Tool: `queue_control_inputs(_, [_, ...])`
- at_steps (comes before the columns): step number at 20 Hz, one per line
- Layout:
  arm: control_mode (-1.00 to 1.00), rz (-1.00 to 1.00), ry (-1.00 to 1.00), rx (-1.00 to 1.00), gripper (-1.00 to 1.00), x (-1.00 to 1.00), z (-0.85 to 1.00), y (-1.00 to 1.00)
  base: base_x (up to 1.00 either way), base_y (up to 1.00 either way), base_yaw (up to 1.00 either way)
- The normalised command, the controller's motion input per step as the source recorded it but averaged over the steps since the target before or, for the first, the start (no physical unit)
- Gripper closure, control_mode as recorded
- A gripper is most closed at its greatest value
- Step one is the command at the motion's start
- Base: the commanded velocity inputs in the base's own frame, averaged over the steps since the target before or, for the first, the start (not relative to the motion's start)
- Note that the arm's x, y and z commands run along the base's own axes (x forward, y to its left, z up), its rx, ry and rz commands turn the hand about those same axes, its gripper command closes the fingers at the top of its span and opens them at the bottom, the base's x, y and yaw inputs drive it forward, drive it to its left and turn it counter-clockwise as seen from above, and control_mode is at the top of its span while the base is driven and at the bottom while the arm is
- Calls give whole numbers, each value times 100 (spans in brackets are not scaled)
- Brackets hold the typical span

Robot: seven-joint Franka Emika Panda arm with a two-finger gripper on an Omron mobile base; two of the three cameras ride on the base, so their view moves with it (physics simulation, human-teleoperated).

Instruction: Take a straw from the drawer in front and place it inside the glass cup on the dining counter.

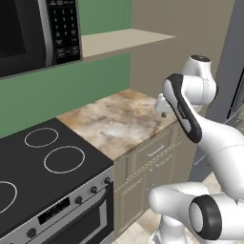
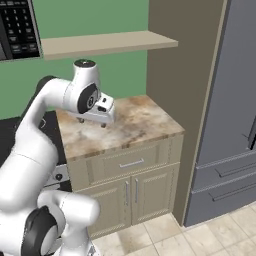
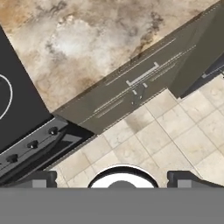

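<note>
The task is at its very start: the drawer (image 2: 131, 163) is shut, so the straw cannot be seen and is probably inside it. The gripper (image 2: 93, 120) hangs above the marbled worktop (image 2: 135, 125) with its 2 fingers wide apart and nothing between them. The glass cup and the dining counter are not to be found here, so their place cannot be told.

Going from left to right, the black stove (image 1: 43, 167) with its white burner rings lies to the left of the gripper, with a microwave (image 1: 38, 33) up above it. Under the gripper is the worktop, and the drawer front sits below and in front of it, with a silver handle (image 2: 131, 163) in the middle. Under the drawer there are 2 cabinet doors (image 2: 137, 195). Far to the right stands a tall grey fridge (image 2: 225, 110).

The next move probably calls for lowering the hand in front of the cabinet, closing the fingers on the handle and pulling straight out. The handle is thin, so the alignment must be good.
</note>
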Motion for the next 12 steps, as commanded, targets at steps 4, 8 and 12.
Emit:
queue_control_inputs(4, [-100,-10,0,23,-100,0,-35,-94,0,0,0])
queue_control_inputs(8, [-100,-12,0,26,-100,0,-44,-73,0,0,0])
queue_control_inputs(12, [-100,-9,0,28,-100,0,-48,-53,0,0,0])
